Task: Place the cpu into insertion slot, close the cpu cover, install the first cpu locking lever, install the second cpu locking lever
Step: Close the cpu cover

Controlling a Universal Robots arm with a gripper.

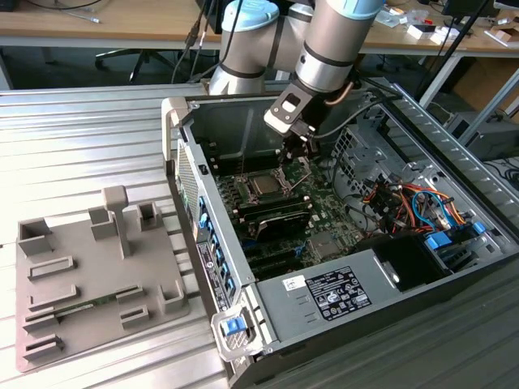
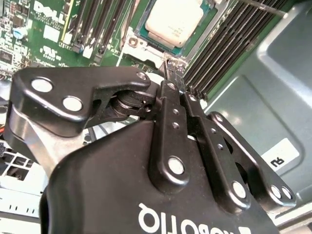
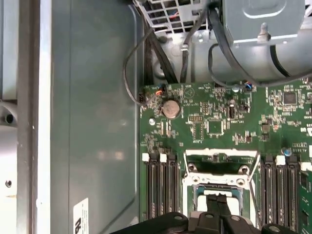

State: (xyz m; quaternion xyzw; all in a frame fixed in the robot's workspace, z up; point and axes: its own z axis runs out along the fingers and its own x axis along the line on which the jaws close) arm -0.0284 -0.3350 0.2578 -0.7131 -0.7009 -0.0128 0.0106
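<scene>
Gripper (image 2: 174, 70) closed, empty, at slot (image 3: 195, 181).
Second wrist view: cpu (image 2: 175, 20) seated face-up; first wrist view: fingers (image 3: 210, 207) over slot.

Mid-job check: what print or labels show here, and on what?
Label on the power supply: too small to read.
Sticker on the case wall: cut off, unreadable.
Lettering on the gripper body: maker's mark, upside down.
Circuit board markings: too small.
</scene>
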